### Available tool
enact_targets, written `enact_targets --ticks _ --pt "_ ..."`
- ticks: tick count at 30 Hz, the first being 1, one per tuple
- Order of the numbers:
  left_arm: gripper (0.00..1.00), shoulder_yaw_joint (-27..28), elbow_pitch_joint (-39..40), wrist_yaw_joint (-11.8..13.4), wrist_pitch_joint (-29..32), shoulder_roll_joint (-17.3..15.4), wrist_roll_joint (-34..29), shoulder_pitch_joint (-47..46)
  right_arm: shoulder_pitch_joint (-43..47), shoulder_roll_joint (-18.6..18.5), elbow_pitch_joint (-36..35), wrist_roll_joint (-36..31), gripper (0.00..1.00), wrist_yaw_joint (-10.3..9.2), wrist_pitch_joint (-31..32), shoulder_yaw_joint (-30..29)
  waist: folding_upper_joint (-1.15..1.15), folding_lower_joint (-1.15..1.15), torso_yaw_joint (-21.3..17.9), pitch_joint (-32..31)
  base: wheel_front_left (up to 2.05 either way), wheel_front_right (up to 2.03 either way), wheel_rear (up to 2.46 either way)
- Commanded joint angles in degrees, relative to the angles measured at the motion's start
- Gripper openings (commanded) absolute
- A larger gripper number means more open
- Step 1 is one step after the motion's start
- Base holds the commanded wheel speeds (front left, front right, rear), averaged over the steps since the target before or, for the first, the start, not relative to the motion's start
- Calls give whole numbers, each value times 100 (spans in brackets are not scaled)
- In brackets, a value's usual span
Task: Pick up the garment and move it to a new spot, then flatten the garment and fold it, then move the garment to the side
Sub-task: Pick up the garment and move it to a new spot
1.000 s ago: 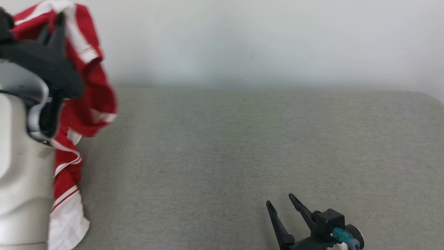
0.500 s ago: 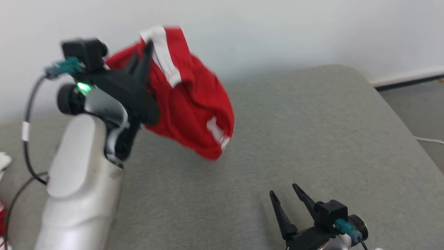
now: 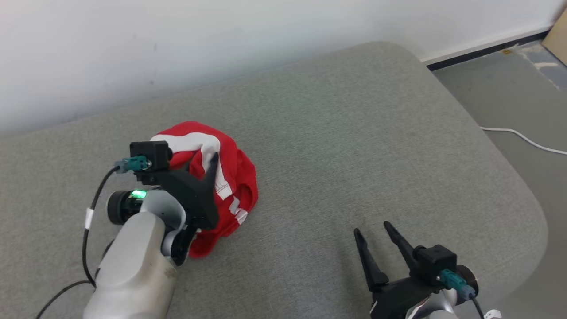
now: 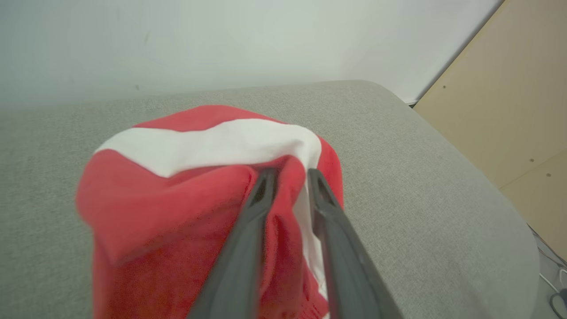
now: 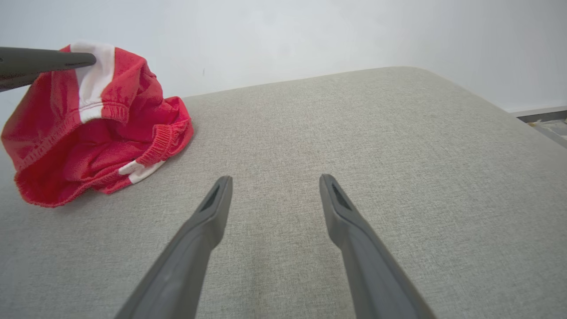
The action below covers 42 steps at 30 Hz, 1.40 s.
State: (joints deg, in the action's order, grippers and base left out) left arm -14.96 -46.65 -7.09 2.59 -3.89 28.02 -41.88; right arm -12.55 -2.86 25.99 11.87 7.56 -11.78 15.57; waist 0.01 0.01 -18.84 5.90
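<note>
The garment (image 3: 237,177) is red with white bands and lies bunched in a heap on the grey padded surface (image 3: 354,133), left of centre. My left gripper (image 3: 208,161) reaches over the heap from the near side. In the left wrist view its jaws (image 4: 290,173) stand a little apart, with a fold of the garment (image 4: 177,212) lying between them. One of its fingers (image 5: 44,60) touches the white band in the right wrist view, above the garment (image 5: 66,146). My right gripper (image 3: 372,228) hovers open and empty near the front edge, well right of the heap (image 5: 274,178).
The padded surface ends in a rounded corner at the right, with grey floor and a white cable (image 3: 522,139) beyond it. A pale wall runs along the back. A light wooden panel (image 4: 509,110) stands past the right end.
My left arm has swung the garment over from the left and lowered it from the air onto the surface; its jaws have parted. The head camera has turned. The right gripper stays open.
</note>
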Motion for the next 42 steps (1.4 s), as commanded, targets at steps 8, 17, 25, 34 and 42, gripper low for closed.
enact_targets --ticks 8,17,25,34,42 --pt "100 -230 643 -36 -1533 65 210 574 114 -4 14 -89 100 -14 -68 -514 -1 -1 682 -265 0 0 0" --pt "100 607 2601 340 -1771 -145 -324 2293 343 -6 -51 -176 100 -14 -56 -925 -1 -1 1123 -511 0 0 0" --pt "100 1421 3802 395 -1775 -76 -1013 3753 585 -5 -105 -251 100 -14 6 -1032 -1 -1 1312 -664 0 0 0" --pt "100 1847 3987 391 -1776 60 -1326 4575 824 -5 -182 -288 100 -14 51 -973 -1 -1 1394 -894 0 0 0" --pt "100 1898 3989 415 -1777 88 -1420 4743 881 -5 -255 -281 100 -14 100 -933 -1 -1 1420 -947 0 0 0"
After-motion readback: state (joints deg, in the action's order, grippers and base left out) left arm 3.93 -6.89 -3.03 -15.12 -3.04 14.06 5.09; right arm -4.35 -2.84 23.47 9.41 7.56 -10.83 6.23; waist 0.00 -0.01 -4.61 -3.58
